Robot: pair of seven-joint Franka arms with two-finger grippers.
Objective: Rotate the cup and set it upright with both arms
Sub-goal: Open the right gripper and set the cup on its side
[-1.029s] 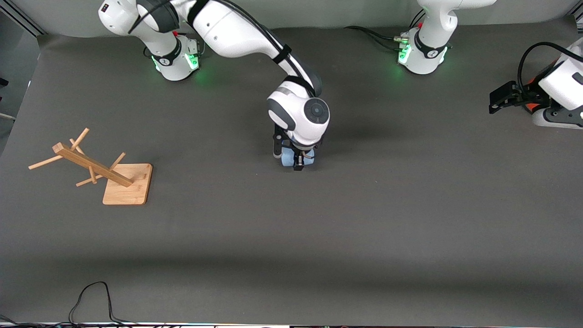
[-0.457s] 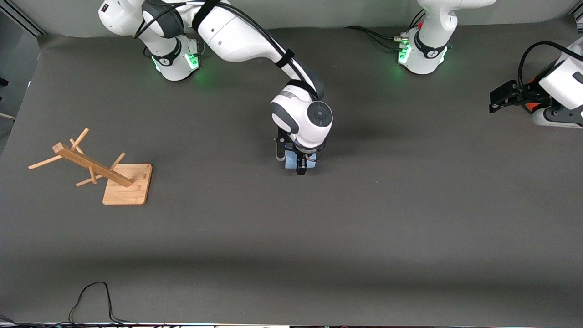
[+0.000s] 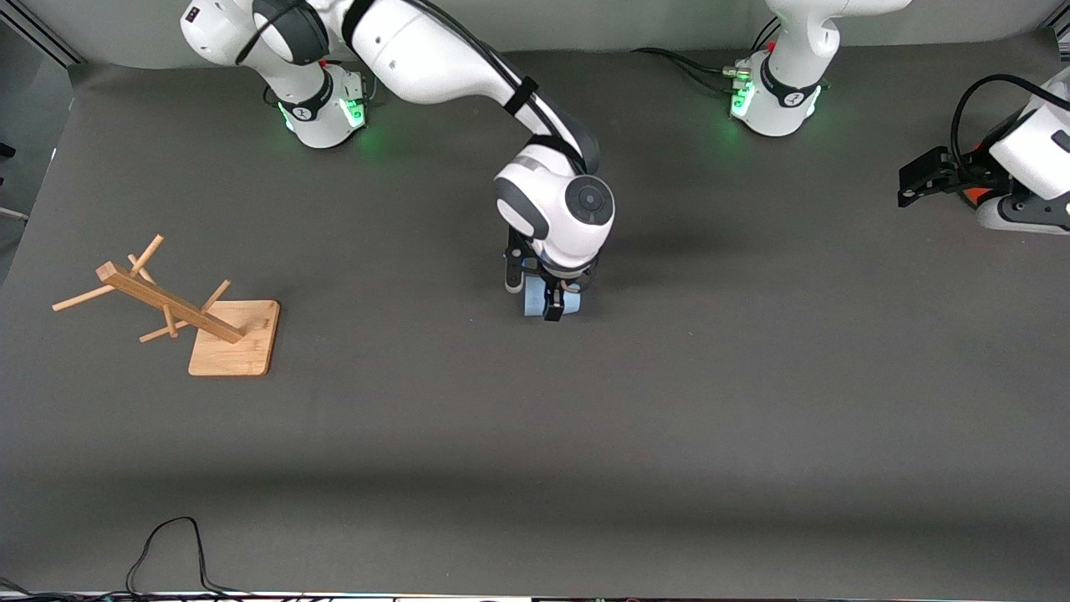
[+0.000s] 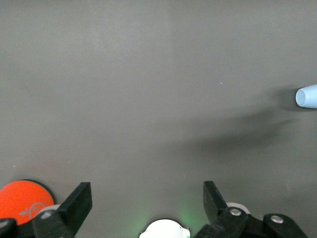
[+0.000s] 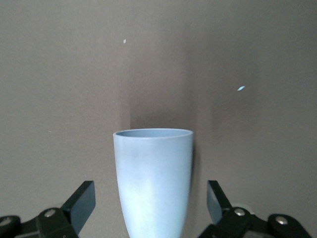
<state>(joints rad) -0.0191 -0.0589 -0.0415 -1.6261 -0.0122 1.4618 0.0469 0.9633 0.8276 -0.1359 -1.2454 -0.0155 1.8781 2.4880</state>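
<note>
Looked down on a dark grey table (image 3: 669, 418) filling the front view. Found the right arm (image 3: 435, 50) stretched from its green-lit base out to mid-table, elbow high, wrist turned straight down, round dark cap on the last joint facing up. Found the left arm (image 3: 1032, 159) held high at its own end of the table, waiting, with a black hose looped over the forearm. Noted small light marks on the collars of both bases, too small to read. Spotted a wooden peg stand (image 3: 234, 339) toward the right arm's end of the table, on a square board, pegs sticking out from the post, well apart from everything else. Made out a red-orange cylinder (image 3: 970, 197) just beside the left gripper (image 3: 911, 184), with a small white emblem on its orange face in the left wrist view, not legible. Saw that left gripper (image 4: 146, 191) high over bare table, fingers (image 4: 77, 201) spread wide around nothing. Placed the cup (image 3: 535, 303) at mid-table, lying on its side, mostly hidden under the right gripper (image 3: 552, 311), plain pale blue without lettering. Saw, in the right wrist view, the cup (image 5: 152, 178) between the parted fingers (image 5: 81, 203), a gap of table showing on each side, neither finger touching it. Traced a thin black cable (image 3: 167, 535) at the table edge nearest the front camera, toward the right arm's end.
</note>
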